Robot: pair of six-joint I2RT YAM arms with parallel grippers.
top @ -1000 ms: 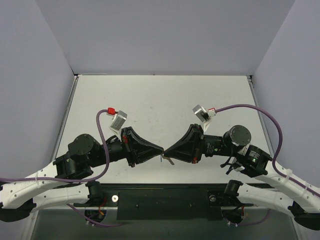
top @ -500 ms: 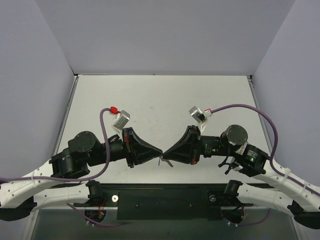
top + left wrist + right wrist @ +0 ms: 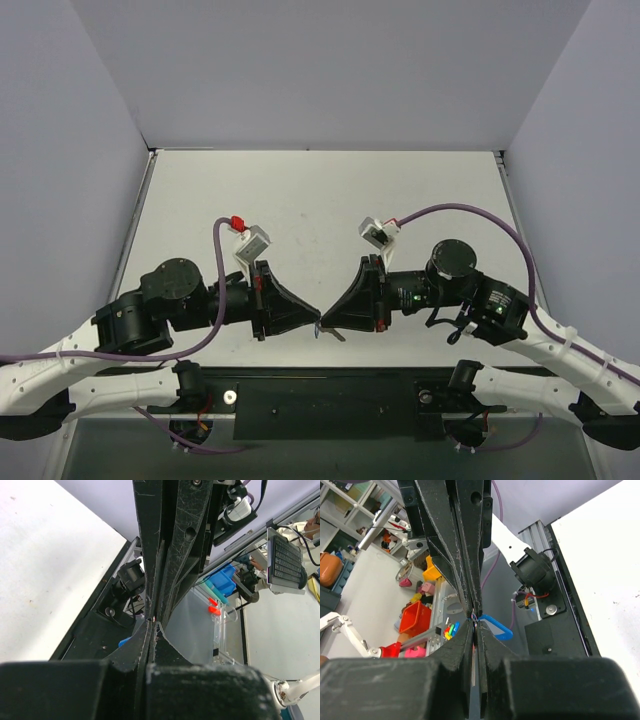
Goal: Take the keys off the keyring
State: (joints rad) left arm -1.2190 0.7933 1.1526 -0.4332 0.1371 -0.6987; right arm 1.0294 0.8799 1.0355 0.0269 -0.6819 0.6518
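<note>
My left gripper (image 3: 311, 320) and right gripper (image 3: 329, 320) meet tip to tip above the table's near edge. In the right wrist view the right gripper (image 3: 474, 623) is shut on the thin silver key (image 3: 473, 672), which shows edge-on between its jaws. The blue tag of the keyring (image 3: 496, 628) hangs just beside the tips. The left gripper's fingers (image 3: 462, 555) come in from above, pressed together. In the left wrist view the left gripper (image 3: 152, 622) is shut at the ring end; the ring itself is too small to see. A bit of the blue tag (image 3: 125, 641) shows to the left.
The white table (image 3: 320, 200) stretches behind the grippers, walled at the left, back and right. The black base plate (image 3: 330, 395) lies just below the grippers at the near edge. Purple cables (image 3: 215, 290) loop over both wrists.
Both grippers have shifted a little left and toward the near edge, still tip to tip. Both wrists have turned, and the arms' elbows have moved slightly toward each other.
</note>
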